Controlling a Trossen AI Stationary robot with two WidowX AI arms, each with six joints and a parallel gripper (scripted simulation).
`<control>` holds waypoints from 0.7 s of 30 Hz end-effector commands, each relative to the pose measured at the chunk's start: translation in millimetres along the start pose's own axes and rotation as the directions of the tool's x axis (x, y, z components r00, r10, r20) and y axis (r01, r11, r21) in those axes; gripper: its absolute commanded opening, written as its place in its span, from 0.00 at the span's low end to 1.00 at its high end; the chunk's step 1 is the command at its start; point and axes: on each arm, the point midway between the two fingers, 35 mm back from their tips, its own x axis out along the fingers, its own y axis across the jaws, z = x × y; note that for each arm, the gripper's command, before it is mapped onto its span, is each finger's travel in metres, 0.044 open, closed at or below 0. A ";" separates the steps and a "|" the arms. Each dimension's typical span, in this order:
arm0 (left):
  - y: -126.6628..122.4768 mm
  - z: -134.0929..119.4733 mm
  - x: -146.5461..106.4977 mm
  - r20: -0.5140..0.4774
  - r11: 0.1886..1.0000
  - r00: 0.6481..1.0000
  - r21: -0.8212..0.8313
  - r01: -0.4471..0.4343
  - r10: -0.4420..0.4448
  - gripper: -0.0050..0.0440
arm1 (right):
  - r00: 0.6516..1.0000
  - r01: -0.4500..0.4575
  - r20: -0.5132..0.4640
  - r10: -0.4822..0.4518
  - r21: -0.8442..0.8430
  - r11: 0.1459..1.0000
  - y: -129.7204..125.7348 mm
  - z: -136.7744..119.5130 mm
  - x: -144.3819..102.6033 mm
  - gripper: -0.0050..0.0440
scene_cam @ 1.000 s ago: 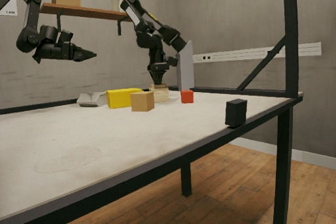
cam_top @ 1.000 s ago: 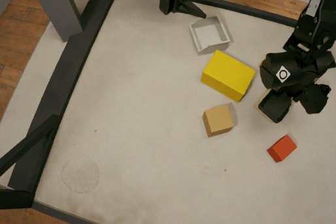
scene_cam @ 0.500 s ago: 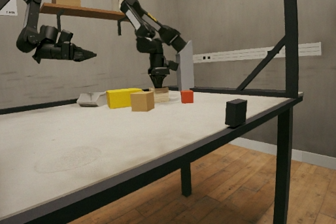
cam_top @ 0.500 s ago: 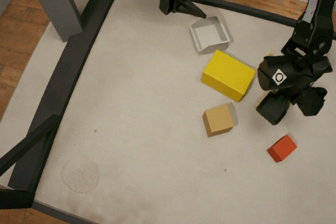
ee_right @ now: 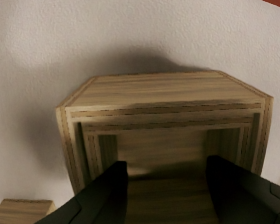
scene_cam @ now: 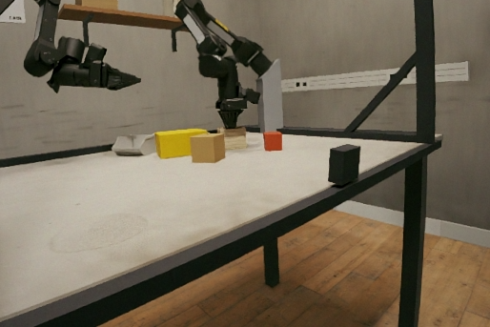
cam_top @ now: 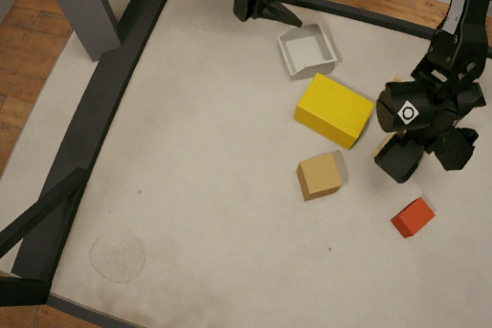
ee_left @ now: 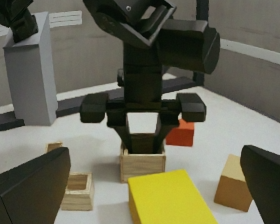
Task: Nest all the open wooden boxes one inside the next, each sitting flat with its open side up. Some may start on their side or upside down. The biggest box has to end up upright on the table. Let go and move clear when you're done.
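Note:
A larger open wooden box (ee_left: 143, 171) (ee_right: 155, 90) (scene_cam: 237, 140) stands upright on the table. A smaller wooden box (ee_right: 165, 145) sits inside it, open side up; its bottom is hidden. My right gripper (ee_right: 167, 167) (ee_left: 142, 152) (scene_cam: 232, 126) points straight down into the nested pair, its fingers spread against the inner box's walls, holding it from inside. Another small open wooden box (ee_left: 77, 195) stands beside them; a wooden piece (ee_left: 54, 146) shows partly behind the left finger. My left gripper (cam_top: 318, 11) (scene_cam: 139, 79) is open and empty above the table.
A yellow block (cam_top: 334, 106) (scene_cam: 178, 144) (ee_left: 167, 200) lies next to the nested boxes. A tan block (cam_top: 320, 173) (ee_left: 233, 187) and a red block (cam_top: 413, 217) (ee_left: 180, 134) are nearby. A grey-white tray (cam_top: 327, 61) (scene_cam: 133, 149) lies beyond the yellow block, below the left gripper.

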 end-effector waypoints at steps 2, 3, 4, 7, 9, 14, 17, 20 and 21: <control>0.5 -0.6 -0.7 -0.001 1.000 1.000 0.000 -0.001 0.001 0.92 | 1.000 0.014 -0.008 -0.014 0.009 1.000 -0.7 -3.8 -4.7 0.61; 0.5 -0.6 -0.7 -0.001 1.000 1.000 0.000 -0.001 0.001 0.92 | 1.000 0.015 -0.008 -0.015 0.010 1.000 -1.1 -4.2 -4.9 0.61; 0.5 -0.6 -0.7 -0.001 1.000 1.000 0.000 -0.001 0.001 0.92 | 1.000 0.014 -0.004 -0.014 0.004 1.000 -1.5 -2.6 -3.2 0.61; 0.5 -0.6 -0.7 -0.001 1.000 1.000 0.000 -0.001 0.001 0.92 | 1.000 0.010 -0.006 -0.010 0.007 1.000 -1.4 -3.2 -3.1 0.46; 0.5 -0.6 -0.7 -0.001 1.000 1.000 0.000 -0.001 0.001 0.92 | 1.000 0.009 -0.007 -0.009 0.007 1.000 -1.3 -3.3 -3.0 0.43; 0.5 -0.6 -0.7 -0.001 1.000 1.000 0.000 -0.001 0.001 0.92 | 1.000 0.009 -0.007 -0.009 0.007 1.000 -1.3 -3.3 -3.0 0.37; 0.5 -0.6 -0.7 -0.001 1.000 1.000 0.000 -0.001 0.001 0.92 | 1.000 0.009 -0.007 -0.009 0.007 1.000 -1.3 -3.3 -3.0 0.35; 0.5 -0.6 -0.7 -0.001 1.000 1.000 0.000 -0.001 0.001 0.92 | 1.000 0.009 -0.007 -0.009 0.007 1.000 -1.3 -3.3 -3.0 0.31; 0.5 -0.6 -0.7 -0.001 1.000 1.000 0.000 -0.001 0.001 0.92 | 1.000 0.009 -0.007 -0.009 0.007 1.000 -1.3 -3.3 -3.0 0.30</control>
